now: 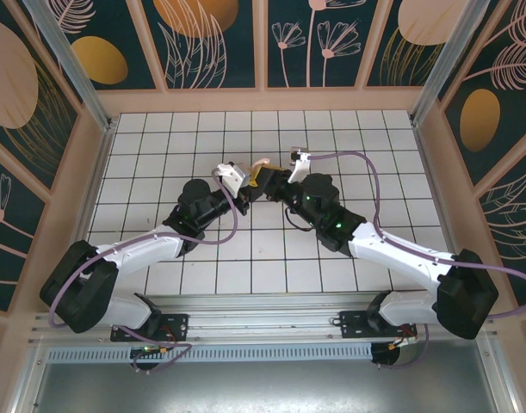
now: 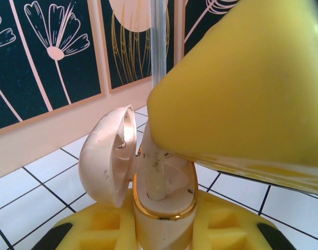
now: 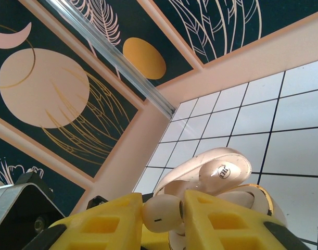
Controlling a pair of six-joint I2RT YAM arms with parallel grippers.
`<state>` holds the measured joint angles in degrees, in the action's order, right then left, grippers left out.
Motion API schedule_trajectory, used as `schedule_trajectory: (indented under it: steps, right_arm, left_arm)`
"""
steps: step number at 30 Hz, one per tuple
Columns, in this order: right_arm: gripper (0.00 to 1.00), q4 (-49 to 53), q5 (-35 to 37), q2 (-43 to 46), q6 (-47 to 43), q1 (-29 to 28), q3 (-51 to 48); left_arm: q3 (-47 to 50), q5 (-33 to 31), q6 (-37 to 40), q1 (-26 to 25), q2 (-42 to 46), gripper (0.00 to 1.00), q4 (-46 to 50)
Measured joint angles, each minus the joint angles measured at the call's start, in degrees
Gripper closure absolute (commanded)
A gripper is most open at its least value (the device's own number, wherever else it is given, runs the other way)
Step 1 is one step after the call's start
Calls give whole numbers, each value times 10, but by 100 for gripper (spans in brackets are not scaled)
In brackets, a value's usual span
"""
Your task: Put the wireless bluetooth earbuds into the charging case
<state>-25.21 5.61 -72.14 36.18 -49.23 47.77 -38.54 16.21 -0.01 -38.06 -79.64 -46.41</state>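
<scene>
Left wrist view shows the left hand (image 2: 160, 237) clenched on the open pale pink rounded charging case (image 2: 157, 224), a cream stem (image 2: 157, 179) in its well; right wrist view, bottom centre, the right hand (image 3: 163, 219) grasping a small cream earbud (image 3: 161, 211).

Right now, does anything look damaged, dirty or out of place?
Nothing broken or spilled. The open charging case has dark specks and scuffs on its lid and inside its cavity, so it looks grubby. One earbud sits pinched in the right end effector.
</scene>
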Motion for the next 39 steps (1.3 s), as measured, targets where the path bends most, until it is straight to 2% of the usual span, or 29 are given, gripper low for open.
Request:
schedule_trajectory:
  steps: [39]
  right_arm:
    - [62,8,0,1,0,-1,5]
  left_arm:
    - [0,0,-2,0,0,86,0]
